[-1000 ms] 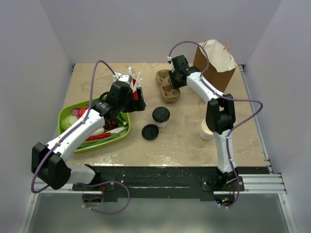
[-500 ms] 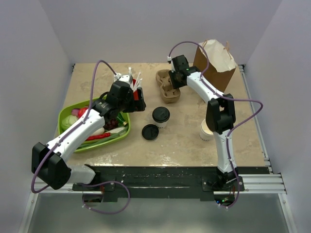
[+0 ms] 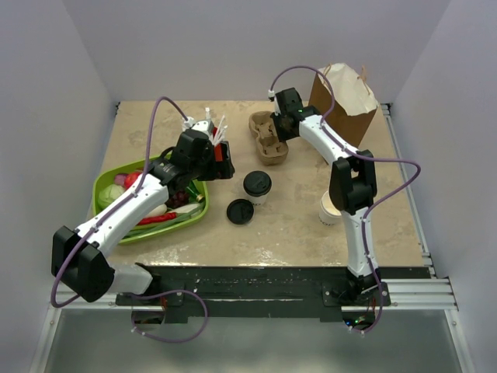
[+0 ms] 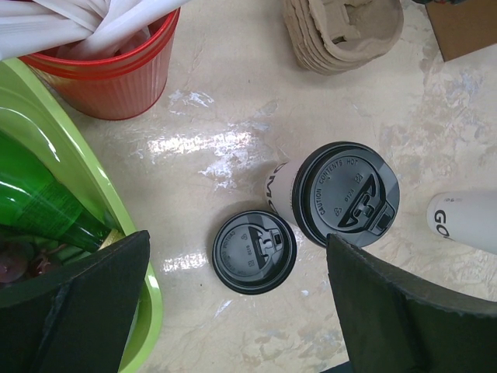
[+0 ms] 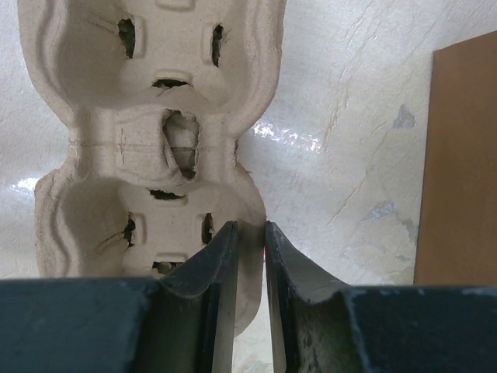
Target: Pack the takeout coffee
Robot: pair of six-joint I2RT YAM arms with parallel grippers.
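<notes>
The takeout coffee (image 3: 257, 185), a white paper cup with a black sip lid, stands mid-table; it also shows in the left wrist view (image 4: 345, 194). A loose black lid (image 3: 240, 211) lies beside it, seen too in the left wrist view (image 4: 255, 251). My left gripper (image 3: 225, 159) hovers open and empty, left of the cup, its fingers (image 4: 85, 303) wide apart. My right gripper (image 3: 281, 132) is shut on the rim of the pulp cup carrier (image 3: 268, 138), pinching its near edge (image 5: 250, 237).
A brown paper bag (image 3: 344, 95) stands at the back right. A lidless white cup (image 3: 330, 208) sits by the right arm. A green tray (image 3: 105, 186) of vegetables lies left, with a red cup of utensils (image 4: 116, 74) behind it.
The left gripper has stayed essentially still. The right gripper and carrier look unchanged.
</notes>
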